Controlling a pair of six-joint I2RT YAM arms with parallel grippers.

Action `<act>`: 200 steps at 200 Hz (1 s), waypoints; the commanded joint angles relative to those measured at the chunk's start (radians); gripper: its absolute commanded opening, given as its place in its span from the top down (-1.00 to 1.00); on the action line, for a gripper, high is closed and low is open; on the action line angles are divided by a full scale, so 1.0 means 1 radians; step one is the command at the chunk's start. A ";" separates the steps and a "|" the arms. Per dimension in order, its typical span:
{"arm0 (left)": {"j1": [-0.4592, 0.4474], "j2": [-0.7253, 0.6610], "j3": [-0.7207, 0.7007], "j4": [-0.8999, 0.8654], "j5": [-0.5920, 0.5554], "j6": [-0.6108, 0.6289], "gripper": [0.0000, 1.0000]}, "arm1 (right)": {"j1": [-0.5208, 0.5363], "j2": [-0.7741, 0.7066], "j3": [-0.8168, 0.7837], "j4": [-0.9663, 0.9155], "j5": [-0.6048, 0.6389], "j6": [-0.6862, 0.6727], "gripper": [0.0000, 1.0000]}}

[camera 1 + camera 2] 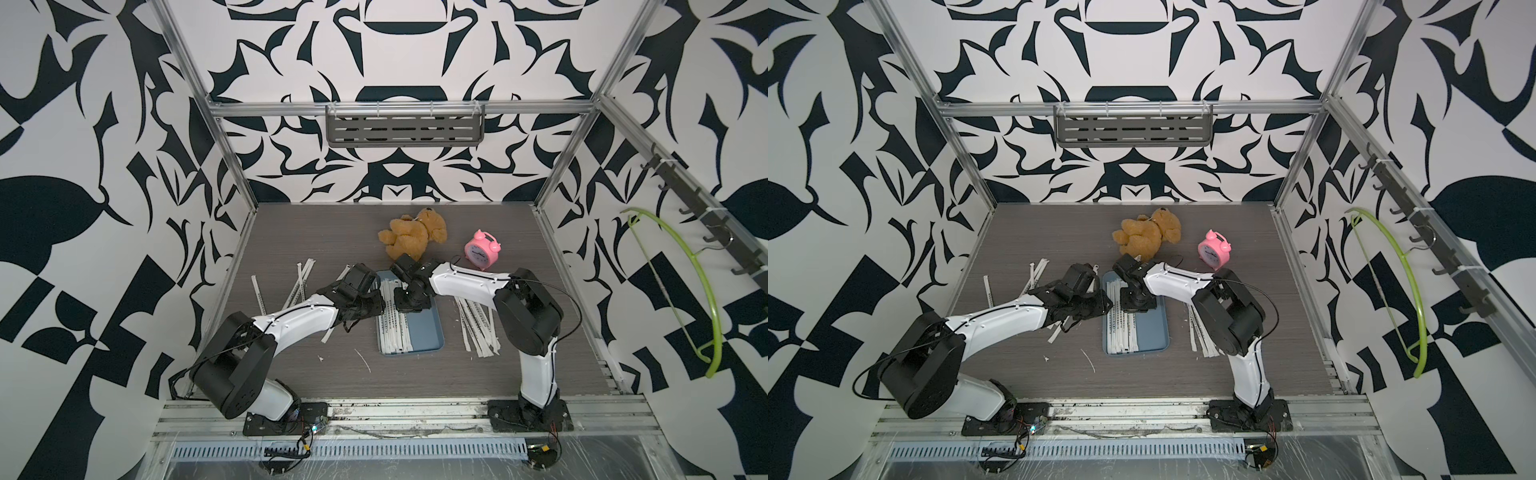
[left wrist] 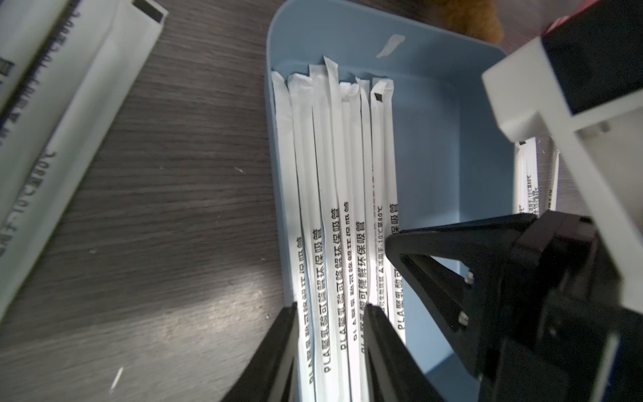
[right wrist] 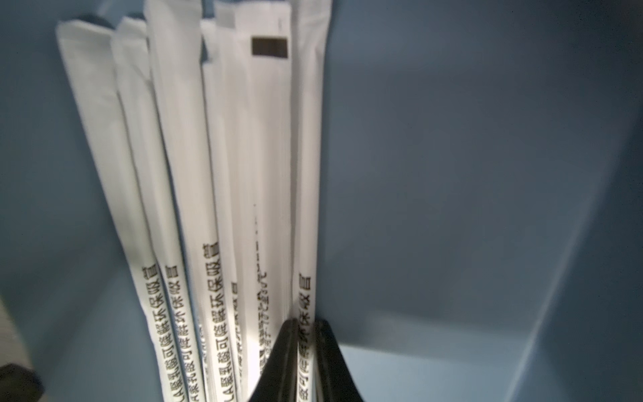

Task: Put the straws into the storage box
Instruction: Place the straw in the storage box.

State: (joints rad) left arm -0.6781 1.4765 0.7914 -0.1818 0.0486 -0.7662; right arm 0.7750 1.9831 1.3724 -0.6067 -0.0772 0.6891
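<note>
The blue-grey storage box [image 1: 428, 328] [image 1: 1154, 328] lies mid-table, with several straws [image 1: 392, 332] [image 2: 334, 174] side by side along its left half. My left gripper [image 1: 376, 309] [image 2: 333, 308] is at the box's left side, its jaws part open around a few of these straws, not yet closed on them. My right gripper [image 1: 409, 305] [image 3: 306, 323] is low inside the box [image 3: 452, 174], shut on the single outermost straw [image 3: 308, 174] of the row. More straws lie loose on the table to the left [image 1: 299, 282] and right [image 1: 478, 324] of the box.
A brown teddy bear [image 1: 413, 237] lies just behind the box, with a pink alarm clock [image 1: 482, 249] to its right. Small white scraps [image 1: 362, 359] lie in front of the box. A grey slotted shelf [image 1: 405, 126] hangs on the back wall, a green hanger [image 1: 702, 291] on the right.
</note>
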 commanded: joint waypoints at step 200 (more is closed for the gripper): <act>0.382 0.291 0.380 -0.540 -0.239 0.546 0.16 | 0.000 -0.278 -0.042 -0.081 0.070 -0.085 0.34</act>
State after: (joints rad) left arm -0.2993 1.7344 1.1229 -0.6342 -0.1505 -0.3042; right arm 0.7746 1.7550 1.3476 -0.6983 -0.0349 0.6189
